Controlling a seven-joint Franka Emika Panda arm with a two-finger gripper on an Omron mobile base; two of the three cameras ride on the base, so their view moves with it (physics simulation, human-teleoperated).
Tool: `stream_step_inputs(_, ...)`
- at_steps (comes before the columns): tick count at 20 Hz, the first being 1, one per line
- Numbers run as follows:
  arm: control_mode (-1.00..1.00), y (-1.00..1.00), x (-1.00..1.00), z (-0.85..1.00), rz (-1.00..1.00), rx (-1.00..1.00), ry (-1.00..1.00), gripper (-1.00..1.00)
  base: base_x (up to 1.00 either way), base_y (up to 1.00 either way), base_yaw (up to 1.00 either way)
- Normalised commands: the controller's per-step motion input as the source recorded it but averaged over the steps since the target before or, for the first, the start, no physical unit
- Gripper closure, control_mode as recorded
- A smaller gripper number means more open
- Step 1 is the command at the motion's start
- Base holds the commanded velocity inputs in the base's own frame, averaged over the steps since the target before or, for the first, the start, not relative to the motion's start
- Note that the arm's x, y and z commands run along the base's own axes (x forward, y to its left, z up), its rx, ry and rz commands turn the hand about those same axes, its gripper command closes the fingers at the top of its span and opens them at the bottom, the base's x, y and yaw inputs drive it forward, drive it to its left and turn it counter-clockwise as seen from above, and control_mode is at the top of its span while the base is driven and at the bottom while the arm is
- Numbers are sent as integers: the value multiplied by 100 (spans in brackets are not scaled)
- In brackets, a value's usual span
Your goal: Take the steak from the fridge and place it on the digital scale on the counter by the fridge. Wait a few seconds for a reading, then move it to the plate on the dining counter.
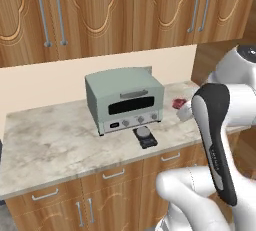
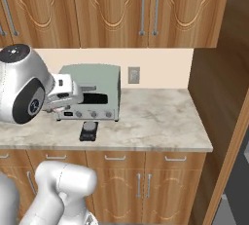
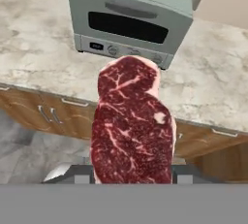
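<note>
Steak (image 3: 131, 126) is in the gripper (image 3: 131, 179), jaws closed on its lower edge w/ the slab standing up between them; hand view has the meat dead centre, marbled face toward the cam. From the left base view a bit of the red slab (image 1: 179, 103) shows just left of the arm's forearm, above the counter (image 1: 50, 140).

Relative to the gripper, L to R:
- Left and below: bare stretch of counter (image 3: 34, 58), cabinet fronts w/ silver handles (image 3: 48, 115) under it.
- Straight ahead, beyond the steak: pale green toaster oven (image 3: 131, 19), door facing the gripper, knobs along its bottom strip.
- Digital scale (image 1: 144, 135) sits on the counter just in front of the oven, near the counter's front edge; in the hand view it's hidden behind the steak. Disc is bare. In the right base view the scale (image 2: 88, 130) is below and right of the hand, steak well apart from it.
- Right of gripper: more counter (image 2: 160, 117), wall outlet (image 2: 133, 75) on the backsplash, then a tall wood panel (image 2: 214, 83) at the counter end.
</note>
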Motion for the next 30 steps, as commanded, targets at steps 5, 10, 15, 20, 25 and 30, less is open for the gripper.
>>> stream_step_inputs(5,-100,33,13,-90,-2,3,24,100,0,0,0)
stream_step_inputs(10,-100,21,11,-100,-3,20,0,100,0,0,0)
stream_step_inputs(15,-100,0,23,-51,-1,17,0,100,0,0,0)
stream_step_inputs(20,-100,5,22,-5,-1,-4,1,100,0,0,0)
stream_step_inputs(25,-100,1,38,-23,0,-2,0,100,0,0,0)
stream_step_inputs(30,-100,-13,43,-20,2,-1,0,100,0,0,0)
